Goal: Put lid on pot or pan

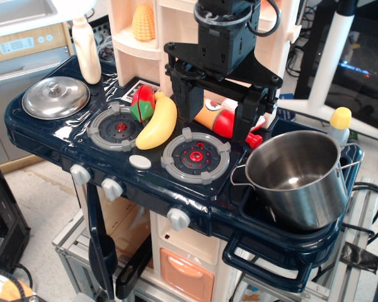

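Note:
The lid [55, 97] is a round, domed steel lid with a small knob, lying flat on the far left corner of the dark blue toy stove. The pot [296, 178] is a large shiny steel pot with wire loop handles, standing tilted to the left and uncovered in the sink recess at the right. My gripper [217, 116] is black, hangs above the stove's back middle between lid and pot, and its fingers are spread wide with nothing between them.
A toy banana [157, 123] and a red-green fruit [143, 103] lie between two grey burners [195, 156]. A red-orange bottle [219, 118] lies behind the gripper. A cream bottle [87, 50] stands behind the lid. A yellow-capped bottle [339, 124] stands behind the pot.

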`<state>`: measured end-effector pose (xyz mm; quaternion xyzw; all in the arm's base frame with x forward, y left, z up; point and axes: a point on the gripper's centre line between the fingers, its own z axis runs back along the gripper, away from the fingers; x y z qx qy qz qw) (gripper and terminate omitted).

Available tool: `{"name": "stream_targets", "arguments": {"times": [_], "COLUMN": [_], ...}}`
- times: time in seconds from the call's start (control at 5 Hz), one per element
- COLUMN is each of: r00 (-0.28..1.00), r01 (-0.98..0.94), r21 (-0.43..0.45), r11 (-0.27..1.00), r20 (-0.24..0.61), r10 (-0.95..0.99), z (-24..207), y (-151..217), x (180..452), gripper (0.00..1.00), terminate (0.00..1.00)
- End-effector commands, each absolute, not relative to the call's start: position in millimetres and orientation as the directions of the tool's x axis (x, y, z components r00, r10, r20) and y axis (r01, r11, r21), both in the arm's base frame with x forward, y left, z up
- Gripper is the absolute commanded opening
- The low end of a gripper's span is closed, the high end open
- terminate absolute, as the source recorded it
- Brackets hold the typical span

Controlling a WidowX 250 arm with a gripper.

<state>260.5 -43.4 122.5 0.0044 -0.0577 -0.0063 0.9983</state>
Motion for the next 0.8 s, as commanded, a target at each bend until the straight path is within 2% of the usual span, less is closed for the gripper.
{"name": "stream_targets", "arguments": {"times": [0.0,0.2,0.4,0.6], "r00": [0.993,0.999,1.000,0.999], "r01": [0.012,0.001,-0.004,0.048], "r21": [0.010,0.097,0.249,0.315], "r11": [1.000,0.995,0.969,0.948], "r20": [0.115,0.049,0.009,0.001], "r10": [-0.013,-0.006,0.002,-0.051], "z": [122,125,132,136], "y": [-43,-14,31,79], "x": [261,264,265,269], "gripper": [1.00,1.00,1.00,1.00], "terminate": [0.00,0.00,0.00,0.00]}}
